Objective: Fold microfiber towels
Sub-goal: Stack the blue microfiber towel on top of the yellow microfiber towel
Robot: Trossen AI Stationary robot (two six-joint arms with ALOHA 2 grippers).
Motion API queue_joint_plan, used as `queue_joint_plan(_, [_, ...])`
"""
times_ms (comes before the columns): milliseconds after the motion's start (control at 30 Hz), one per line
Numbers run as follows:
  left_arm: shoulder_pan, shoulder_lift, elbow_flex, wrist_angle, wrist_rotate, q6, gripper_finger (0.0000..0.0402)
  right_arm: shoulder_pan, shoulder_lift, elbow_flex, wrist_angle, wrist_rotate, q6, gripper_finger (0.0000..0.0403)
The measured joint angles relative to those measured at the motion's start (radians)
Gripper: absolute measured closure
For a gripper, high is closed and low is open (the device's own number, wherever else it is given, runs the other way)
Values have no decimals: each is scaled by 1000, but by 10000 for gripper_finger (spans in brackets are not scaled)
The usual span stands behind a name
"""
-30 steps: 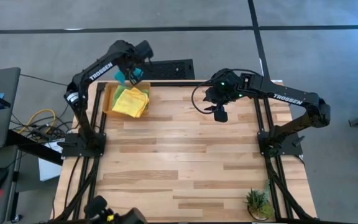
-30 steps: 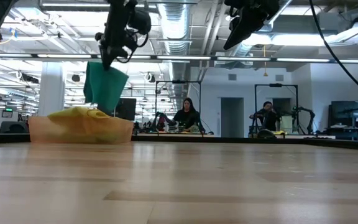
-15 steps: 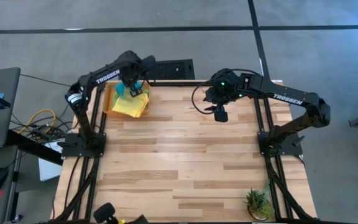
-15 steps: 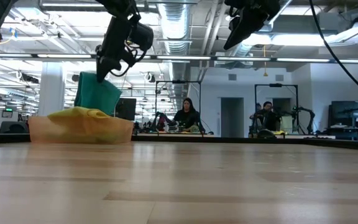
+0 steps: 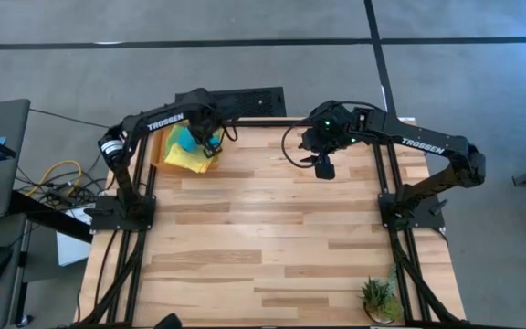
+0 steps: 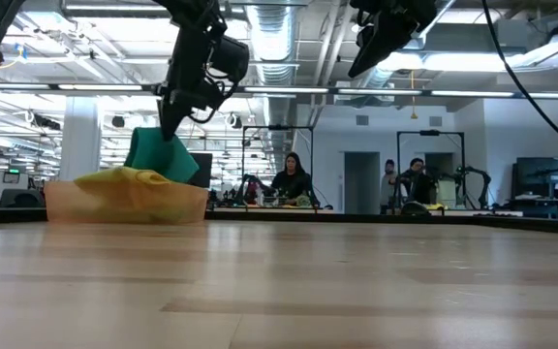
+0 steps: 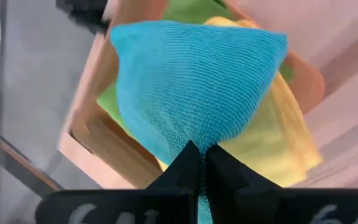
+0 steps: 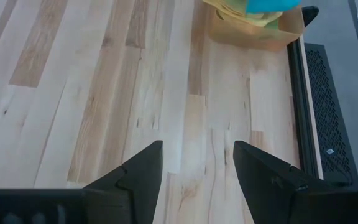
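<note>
A teal towel (image 7: 191, 81) hangs from my left gripper (image 7: 201, 163), which is shut on it above the orange tray (image 5: 163, 151) at the table's far left corner. The towel also shows in the high view (image 5: 186, 139) and the low view (image 6: 159, 155). Yellow towels (image 5: 190, 157) and a lime green one (image 7: 188, 12) lie heaped in the tray. My right gripper (image 8: 197, 163) is open and empty, held high over the table's far middle (image 5: 322, 166). My left gripper pinches the teal towel between its two fingers at a bunched point (image 7: 194, 138), coming from above. The towel hangs slack below the fingers in a cone (image 6: 163, 153), its lower part down at the heap in the tray.
A small potted plant (image 5: 379, 299) stands at the table's near right corner. A black perforated panel (image 5: 249, 99) lies beyond the far edge. The wooden tabletop (image 5: 272, 228) spreads bare between tray and plant. People sit in the room behind.
My left gripper has moved from beyond the tray's far side toward the table's right and near side, and down, carrying the teal towel, which now hangs lower over the heap. It stays shut on the towel.
</note>
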Motion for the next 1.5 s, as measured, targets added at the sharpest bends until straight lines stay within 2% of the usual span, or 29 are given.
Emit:
queue_joint_plan(133, [23, 0, 0, -17, 61, -128, 401, 0, 0, 0, 0, 0, 1, 182])
queue_joint_plan(267, [22, 0, 0, -46, 193, -62, 401, 0, 0, 0, 0, 0, 1, 182])
queue_joint_plan(333, [14, 0, 0, -42, 216, -46, 397, 0, 0, 0, 0, 0, 1, 182])
queue_joint_plan(567, [5, 0, 0, -34, 136, -58, 360, 0, 0, 0, 0, 0, 1, 182])
queue_joint_plan(1000, [4, 0, 0, -60, 175, -35, 237, 0, 0, 0, 0, 0, 1, 182])
queue_joint_plan(1167, [4, -6, 2, -77, 160, -43, 229, -12, -3, 0, -1, 0, 1, 182])
queue_joint_plan(1400, [7, -45, 81, -53, 148, -20, 234, -54, -21, 0, 5, 8, 2, 182])
queue_joint_plan(1500, [12, -47, 77, -46, 110, -23, 234, -64, -18, 0, 5, 8, 9, 182])
